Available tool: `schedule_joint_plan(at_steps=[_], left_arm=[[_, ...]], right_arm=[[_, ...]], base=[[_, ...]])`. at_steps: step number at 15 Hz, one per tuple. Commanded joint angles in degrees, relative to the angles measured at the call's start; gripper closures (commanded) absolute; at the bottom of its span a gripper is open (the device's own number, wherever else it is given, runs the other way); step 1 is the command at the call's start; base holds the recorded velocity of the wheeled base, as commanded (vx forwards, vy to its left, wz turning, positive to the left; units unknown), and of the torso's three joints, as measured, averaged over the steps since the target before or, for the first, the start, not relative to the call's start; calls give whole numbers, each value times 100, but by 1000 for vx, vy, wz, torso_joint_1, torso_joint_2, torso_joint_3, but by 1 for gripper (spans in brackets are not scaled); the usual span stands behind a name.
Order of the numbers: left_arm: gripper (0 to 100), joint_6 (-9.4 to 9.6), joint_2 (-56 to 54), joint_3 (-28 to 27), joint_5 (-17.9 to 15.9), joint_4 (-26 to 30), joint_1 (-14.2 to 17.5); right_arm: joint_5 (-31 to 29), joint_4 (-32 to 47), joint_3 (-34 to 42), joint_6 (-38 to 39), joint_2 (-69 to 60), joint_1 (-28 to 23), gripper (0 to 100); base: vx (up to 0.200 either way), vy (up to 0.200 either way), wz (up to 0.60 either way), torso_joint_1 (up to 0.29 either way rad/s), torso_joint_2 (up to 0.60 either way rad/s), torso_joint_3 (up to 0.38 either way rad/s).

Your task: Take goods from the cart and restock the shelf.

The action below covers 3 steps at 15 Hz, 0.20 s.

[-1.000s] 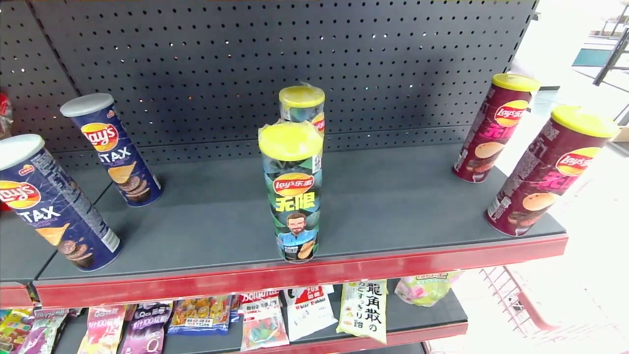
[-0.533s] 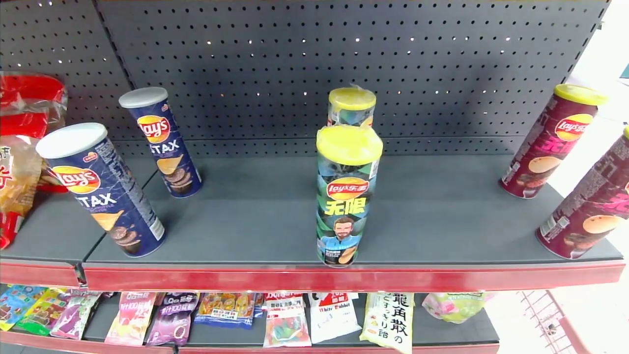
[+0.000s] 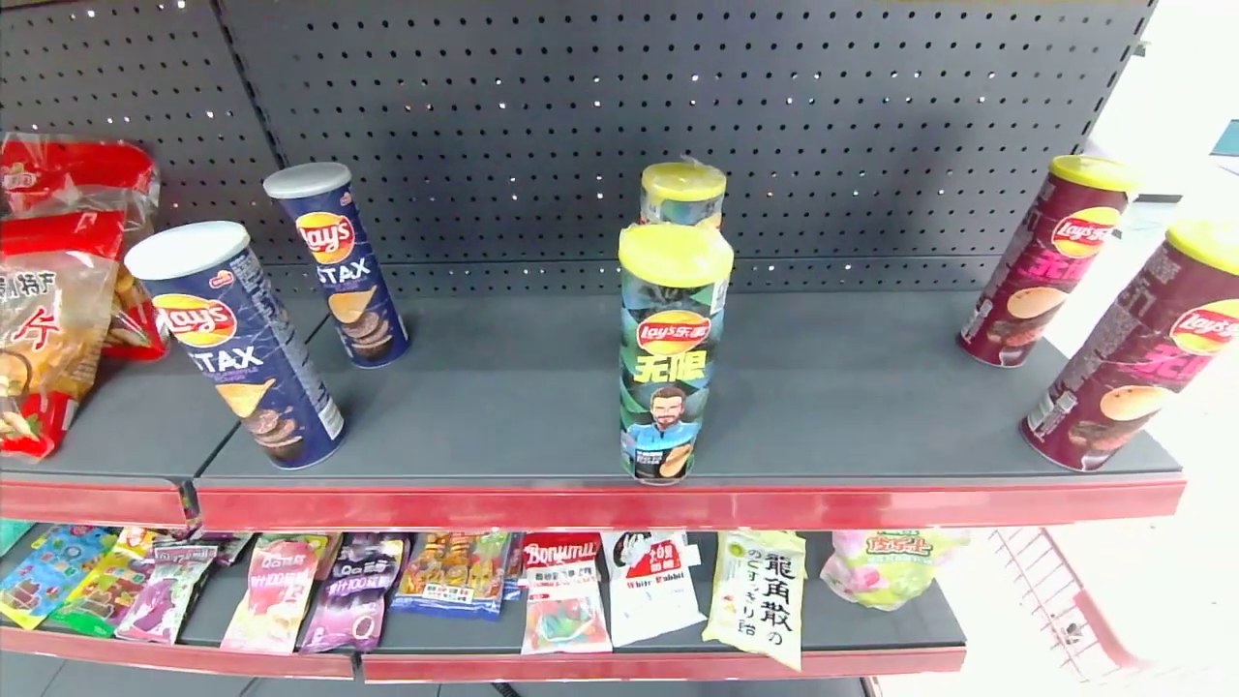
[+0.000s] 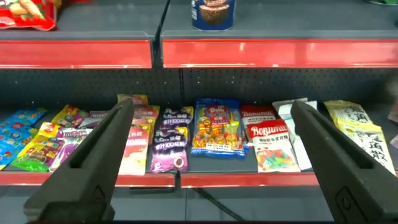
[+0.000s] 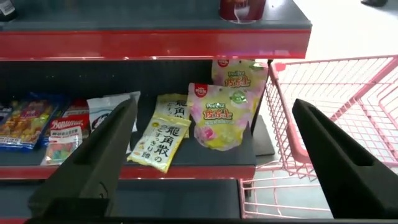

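Note:
The top shelf (image 3: 678,505) carries chip cans standing upright. Two blue cans (image 3: 237,344) (image 3: 339,261) are at the left, two green cans (image 3: 673,353) (image 3: 682,194) stand one behind the other in the middle, and two maroon cans (image 3: 1050,257) (image 3: 1128,348) are at the right. My left gripper (image 4: 211,106) is open and holds nothing, facing the lower shelf's candy bags (image 4: 214,127). My right gripper (image 5: 214,106) is open with nothing in it, in front of the lower shelf's right end. The pink wire cart (image 5: 336,124) stands to the right of the shelf.
Red snack bags (image 3: 58,271) fill the neighbouring shelf section at far left. Candy bags (image 3: 561,590) lie in a row on the lower shelf. Wide bare gaps lie between the can groups. A corner of the cart (image 3: 1055,600) shows at lower right.
The head camera has swung left, so the whole picture has shifted right and the red bags have come into view. The cans stand where they were.

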Motion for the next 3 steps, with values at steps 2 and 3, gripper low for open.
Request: schedule_joint_plan(at_steps=[2,3], left_arm=[[0,-2,5,1,-2,4,0],[0,-2,5,1,-2,4,0]], right_arm=[[0,2,2,-3,5,0,0],[0,2,2,-3,5,0,0]], base=[[0,0,0,0,0,0],[0,0,0,0,0,0]])
